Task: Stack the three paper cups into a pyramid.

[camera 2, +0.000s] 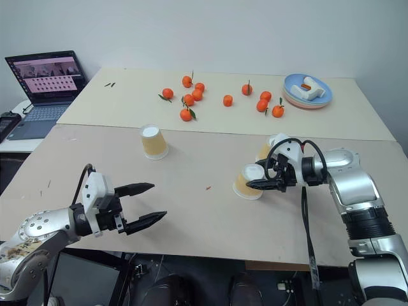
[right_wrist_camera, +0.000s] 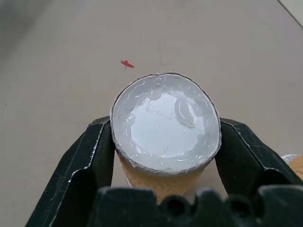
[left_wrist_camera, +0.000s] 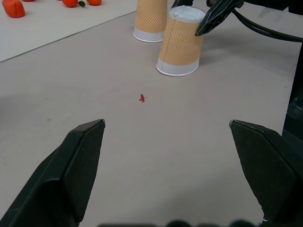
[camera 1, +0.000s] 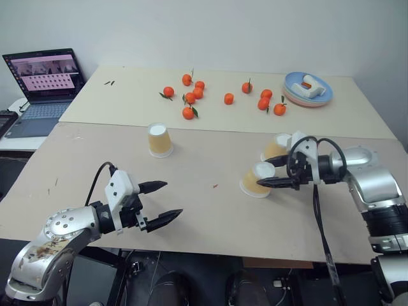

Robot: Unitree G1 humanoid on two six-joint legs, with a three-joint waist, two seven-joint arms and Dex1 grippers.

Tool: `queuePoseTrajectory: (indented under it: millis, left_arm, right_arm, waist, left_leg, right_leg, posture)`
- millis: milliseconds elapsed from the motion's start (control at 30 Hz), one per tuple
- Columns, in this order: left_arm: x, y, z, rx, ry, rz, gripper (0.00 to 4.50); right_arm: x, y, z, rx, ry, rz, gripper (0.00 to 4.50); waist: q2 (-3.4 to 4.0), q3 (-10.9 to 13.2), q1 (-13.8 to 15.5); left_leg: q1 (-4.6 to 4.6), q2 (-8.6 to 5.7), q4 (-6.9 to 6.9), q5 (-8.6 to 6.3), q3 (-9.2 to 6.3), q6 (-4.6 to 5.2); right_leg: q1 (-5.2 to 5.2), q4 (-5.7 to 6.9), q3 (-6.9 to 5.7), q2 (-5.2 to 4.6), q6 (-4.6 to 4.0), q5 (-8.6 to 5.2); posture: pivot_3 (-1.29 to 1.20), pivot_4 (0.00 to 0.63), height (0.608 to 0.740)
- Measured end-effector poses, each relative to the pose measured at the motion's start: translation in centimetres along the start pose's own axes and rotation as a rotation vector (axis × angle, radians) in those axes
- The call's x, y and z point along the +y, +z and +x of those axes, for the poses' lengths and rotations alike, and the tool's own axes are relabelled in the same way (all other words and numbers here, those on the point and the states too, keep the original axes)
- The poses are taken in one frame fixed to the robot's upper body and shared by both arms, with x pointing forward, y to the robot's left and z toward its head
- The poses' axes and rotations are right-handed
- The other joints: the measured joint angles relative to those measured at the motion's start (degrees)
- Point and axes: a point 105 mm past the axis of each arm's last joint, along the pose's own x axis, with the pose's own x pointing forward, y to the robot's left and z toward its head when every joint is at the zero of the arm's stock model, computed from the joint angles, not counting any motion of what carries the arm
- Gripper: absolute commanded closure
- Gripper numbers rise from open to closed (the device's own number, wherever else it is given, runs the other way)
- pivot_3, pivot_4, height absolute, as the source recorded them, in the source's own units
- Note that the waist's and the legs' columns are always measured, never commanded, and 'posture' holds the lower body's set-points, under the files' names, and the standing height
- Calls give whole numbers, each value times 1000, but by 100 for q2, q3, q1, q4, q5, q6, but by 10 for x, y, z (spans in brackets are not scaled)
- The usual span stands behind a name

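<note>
We have the near cup upside down on the table, white base up, and our right gripper has its two black fingers pressed on either side of that cup just under the base, so it is clamped on the cup. A second cup stands inverted just behind the gripper, partly covered by its fingers and cable. The third cup sits inverted well apart from it, off to our left and farther back on the table.

Our left gripper hovers near the table's front edge with its fingers spread wide and nothing between them; a small red speck lies on the table ahead of it, between it and the gripped cup.

We judge the pyramid as barely begun: no cup rests on another, and the two cups on the right stand close but we cannot tell whether they touch. What is left, as we read it, is to settle a two-cup base and then set the last cup across their upturned bases.

Beyond the cups, tangerines lie scattered on the far table, with a blue plate behind the right gripper. A laptop sits far left; what shows on its screen is too small to read.
</note>
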Motion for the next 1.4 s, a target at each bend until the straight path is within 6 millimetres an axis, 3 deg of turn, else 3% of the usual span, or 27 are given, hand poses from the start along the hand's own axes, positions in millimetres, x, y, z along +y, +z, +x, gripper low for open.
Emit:
queuePoseTrajectory:
  millis: [167, 267, 367, 500, 767, 833, 900, 933, 1033, 1133, 1200, 1300, 1400]
  left_arm:
    - [2, 2, 0, -4, 4, 10, 0]
    - [3, 2, 0, -4, 6, 10, 0]
    - [5, 0, 1, 4, 15, 11, 0]
    - [5, 2, 3, -6, 10, 18, 0]
    - [4, 2, 5, -14, 12, 12, 0]
    - [4, 1, 5, -11, 15, 8, 0]
    - [4, -1, 4, -8, 18, 2, 0]
    - [3, -1, 4, -8, 19, 1, 0]
    - [4, -1, 4, -7, 22, -1, 0]
    - [3, -2, 5, -8, 24, -4, 0]
    - [3, -2, 5, -8, 24, -6, 0]
    - [2, -3, 5, -6, 24, -8, 0]
    - [2, -6, 4, 0, 28, -9, 0]
  right_arm:
    - [-2, 62, 16, -127, 56, -114, 1726]
    - [3, 88, 32, -172, 108, -160, 1726]
    - [11, 92, 58, -159, 184, -159, 1726]
    - [26, 76, 93, -93, 281, -144, 1726]
    - [10, 65, 103, -47, 248, -148, 1726]
    - [8, 62, 105, -42, 243, -142, 723]
    - [8, 63, 106, -42, 244, -146, 272]
    - [8, 63, 106, -41, 245, -146, 86]
    - [7, 63, 105, -41, 239, -147, 86]
    - [9, 69, 100, -64, 238, -161, 86]
    - [9, 77, 84, -107, 235, -165, 86]
    - [5, 89, 45, -172, 180, -154, 86]
    - [-5, 89, -18, -254, 28, -55, 86]
  waist:
    - [1, 0, -50]
    - [1, 0, -33]
    - [1, 0, -7]
    - [1, 0, 9]
    - [0, 1, -36]
    - [0, 1, -41]
    - [0, 1, -43]
    - [0, 1, -43]
    - [0, 1, -40]
    - [0, 1, -27]
    - [0, 1, 3]
    - [0, 1, 25]
    - [-1, 2, 62]
  left_leg:
    - [0, 5, -1, 1, 4, -2]
    - [-1, 2, -1, 1, 5, -2]
    - [-3, -3, -1, 1, 7, -2]
    - [-7, -7, 0, 1, 6, -2]
    - [-8, -5, -1, 1, 7, -2]
    - [-8, -7, -1, 1, 7, -2]
    - [-8, -5, -1, 1, 7, -2]
    - [-8, -5, -1, 1, 7, -2]
    - [-8, -6, 0, 1, 7, -2]
    - [-10, -6, -1, 1, 6, -2]
    - [-14, -7, -2, 1, 4, -2]
    - [-19, -8, 0, 0, -1, -1]
    - [-21, -8, -2, -1, -6, 0]
  right_leg:
    - [-5, 3, 2, 5, -3, 1]
    - [-5, 1, 0, 4, -3, 1]
    - [-5, 1, -3, 4, -3, 2]
    - [-6, 2, -7, 2, -2, 1]
    - [-9, 4, -5, 6, -2, 1]
    - [-9, 4, -4, 5, -2, 1]
    - [-9, 3, -5, 5, -2, 1]
    - [-9, 3, -5, 5, -2, 1]
    - [-9, 4, -5, 4, -2, 1]
    - [-10, 3, -5, 3, -2, 1]
    - [-11, 0, -7, 2, -2, 1]
    - [-9, -4, -11, 0, -2, 1]
    - [-7, -7, -14, -2, -2, 1]
  posture:
    - [0, 150, 680]
    - [0, 150, 680]
    - [0, 150, 680]
    - [0, 150, 680]
    - [0, 150, 680]
    - [0, 150, 680]
    - [0, 150, 680]
    - [0, 150, 680]
    - [0, 150, 680]
    - [0, 150, 680]
    - [0, 150, 680]
    - [0, 150, 680]
    - [0, 150, 680]
